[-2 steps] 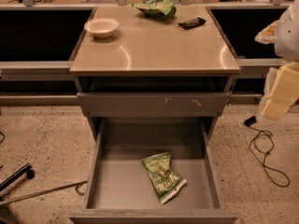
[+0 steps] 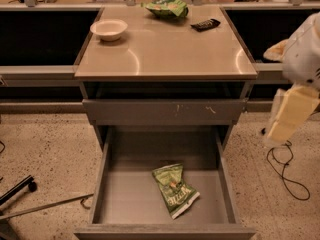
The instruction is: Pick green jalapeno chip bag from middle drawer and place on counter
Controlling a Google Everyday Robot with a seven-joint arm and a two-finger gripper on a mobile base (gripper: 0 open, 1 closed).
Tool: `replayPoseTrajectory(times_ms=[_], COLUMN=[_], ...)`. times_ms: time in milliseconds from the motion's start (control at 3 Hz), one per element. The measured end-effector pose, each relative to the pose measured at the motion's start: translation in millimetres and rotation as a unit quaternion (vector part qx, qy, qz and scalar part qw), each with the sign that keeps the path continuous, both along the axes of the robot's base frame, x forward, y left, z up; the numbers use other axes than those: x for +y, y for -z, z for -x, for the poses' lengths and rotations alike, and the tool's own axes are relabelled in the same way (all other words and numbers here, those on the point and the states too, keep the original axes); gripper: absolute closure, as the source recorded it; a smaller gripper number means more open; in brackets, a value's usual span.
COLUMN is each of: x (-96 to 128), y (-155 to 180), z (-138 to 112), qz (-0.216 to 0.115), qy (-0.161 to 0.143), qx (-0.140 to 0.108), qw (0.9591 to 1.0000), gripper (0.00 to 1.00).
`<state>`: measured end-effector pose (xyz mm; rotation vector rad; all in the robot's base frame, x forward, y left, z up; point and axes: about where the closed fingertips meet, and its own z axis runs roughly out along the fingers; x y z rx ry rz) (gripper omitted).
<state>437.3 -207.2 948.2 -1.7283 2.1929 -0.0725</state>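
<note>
The green jalapeno chip bag (image 2: 174, 190) lies flat on the grey floor of the open middle drawer (image 2: 125, 199), right of centre and near the front, with its white end seam toward the front. The glossy tan counter (image 2: 165, 51) tops the cabinet above it. My gripper (image 2: 291, 115) shows as a pale-yellow piece hanging under the white arm (image 2: 305, 49) at the right edge. It is beside the cabinet at about drawer-front height, well apart from the bag and above and to the right of it.
On the counter stand a white bowl (image 2: 108, 29) at the back left, a paler green bag (image 2: 166, 7) at the back centre and a small black packet (image 2: 205, 24) at the back right. A shut drawer front (image 2: 165, 112) sits above the open drawer. A black cable (image 2: 285, 171) lies on the floor at right, and metal legs (image 2: 30, 199) at left.
My arm and gripper at the right edge have shifted slightly down and to the left. The bag and drawer have not moved.
</note>
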Motion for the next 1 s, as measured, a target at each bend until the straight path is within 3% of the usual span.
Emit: replayPoseTrajectory(times_ms=[333, 667, 1000], x=[19.7, 36.6, 38.8], y=[73.5, 168.6, 219.0], z=[14.9, 27.7, 35.1], qz=[-0.064, -0.136, -0.146], qy=[-0.014, 0.003, 0.019], qx=[0.019, 0.062, 0.077], qw=[0.9977, 0.9887, 0.9861], gripper=[0.00, 0.00, 0.00])
